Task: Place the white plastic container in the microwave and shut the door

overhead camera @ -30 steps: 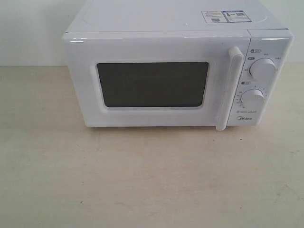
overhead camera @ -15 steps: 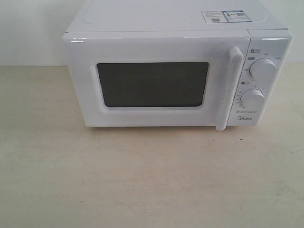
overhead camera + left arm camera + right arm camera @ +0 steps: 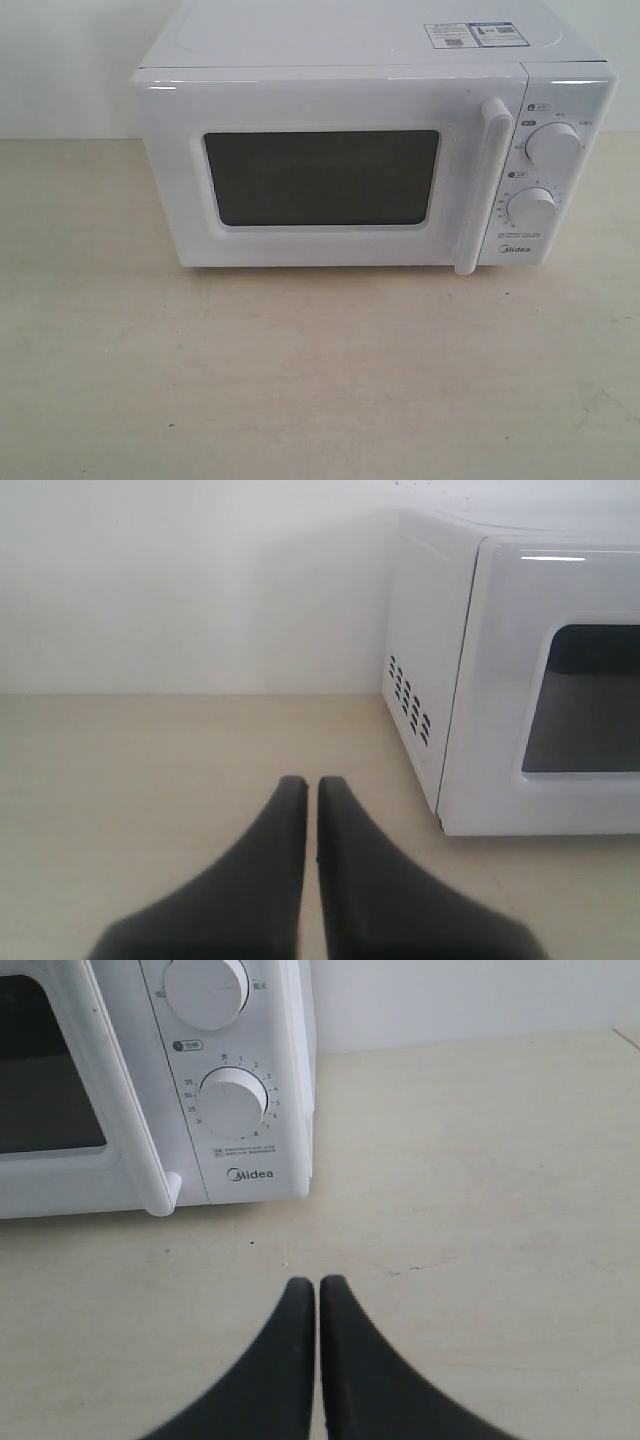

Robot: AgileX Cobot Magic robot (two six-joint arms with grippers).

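The white microwave (image 3: 370, 160) stands at the back of the beige table. Its door (image 3: 320, 178) is closed, with the dark window and the vertical bar handle (image 3: 483, 185) facing me. The white plastic container shows in no view. My left gripper (image 3: 312, 785) is shut and empty, hovering over bare table off the microwave's (image 3: 500, 680) vented side. The right gripper (image 3: 317, 1284) is shut and empty too, over the table in front of the knob panel (image 3: 232, 1103). Neither gripper appears in the exterior view.
Two round knobs (image 3: 552, 143) and the Midea logo (image 3: 515, 251) sit on the microwave's right panel, with stickers (image 3: 470, 34) on its top. A white wall (image 3: 190, 580) rises behind the table (image 3: 320, 370).
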